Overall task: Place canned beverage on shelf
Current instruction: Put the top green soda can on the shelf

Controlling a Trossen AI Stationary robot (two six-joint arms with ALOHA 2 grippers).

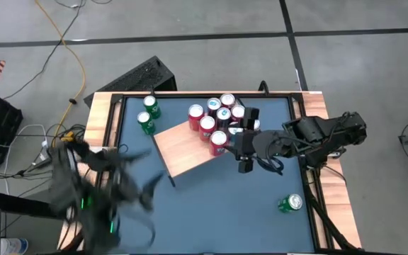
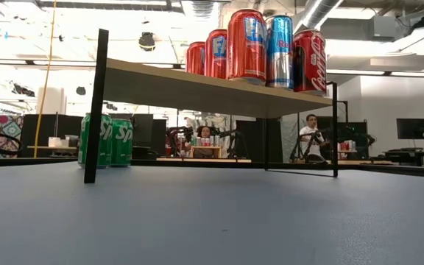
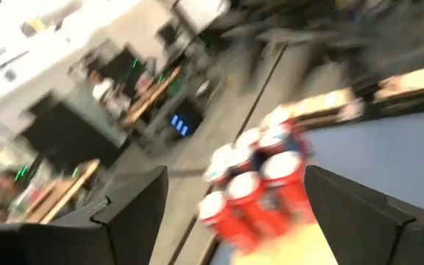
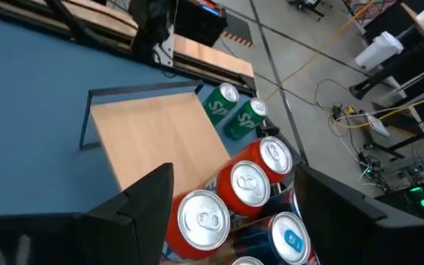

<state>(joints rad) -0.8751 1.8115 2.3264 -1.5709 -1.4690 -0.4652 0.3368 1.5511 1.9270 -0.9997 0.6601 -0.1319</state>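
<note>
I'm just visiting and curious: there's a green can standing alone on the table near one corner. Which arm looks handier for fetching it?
Probably the right. The right gripper hangs open by the shelf, on the lone green can's side. The left gripper is across the table.

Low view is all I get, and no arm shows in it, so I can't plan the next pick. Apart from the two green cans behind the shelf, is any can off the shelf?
Observer: Yes. One green can stands upright on the tabletop, near its front right corner.
Operator: Where is the right arm?
Observer: The right gripper hangs above the red cans at the right end of the shelf, fingers open and holding nothing.
Operator: And the left?
Observer: The left gripper is at the table's front left, clear of the shelf, fingers apart and empty.
</note>
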